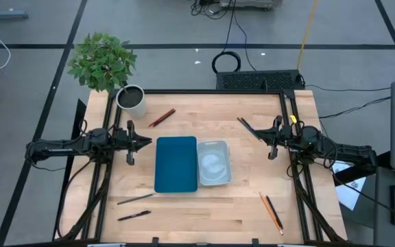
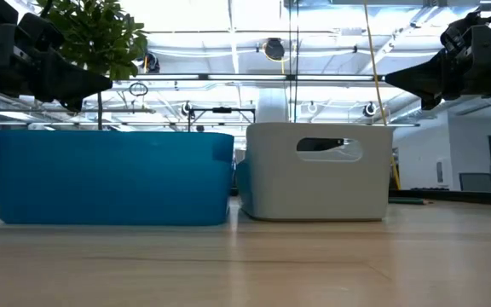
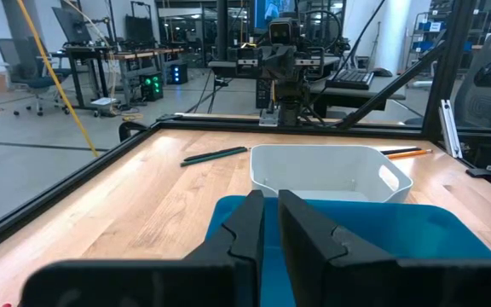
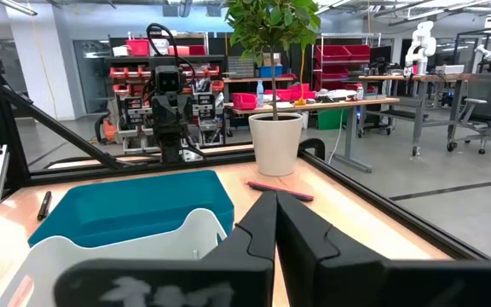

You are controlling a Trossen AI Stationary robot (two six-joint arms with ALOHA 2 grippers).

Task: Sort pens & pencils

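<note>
We see the left gripper (image 1: pixel 145 143) hovering at nine o'clock of the blue tray (image 1: pixel 175 163), its fingers (image 3: pixel 250 223) a narrow slit apart and holding nothing, while the right gripper (image 1: pixel 269 140) waits at two o'clock of the white bin (image 1: pixel 213 163) with fingers pressed together, empty. The pencils (image 1: pixel 161 118) lie at eleven o'clock and also at five o'clock (image 1: pixel 271 210) of the tray. The pens (image 1: pixel 134 215) rest at seven o'clock, with two dark pencils (image 1: pixel 247 127) just beside the right gripper.
</note>
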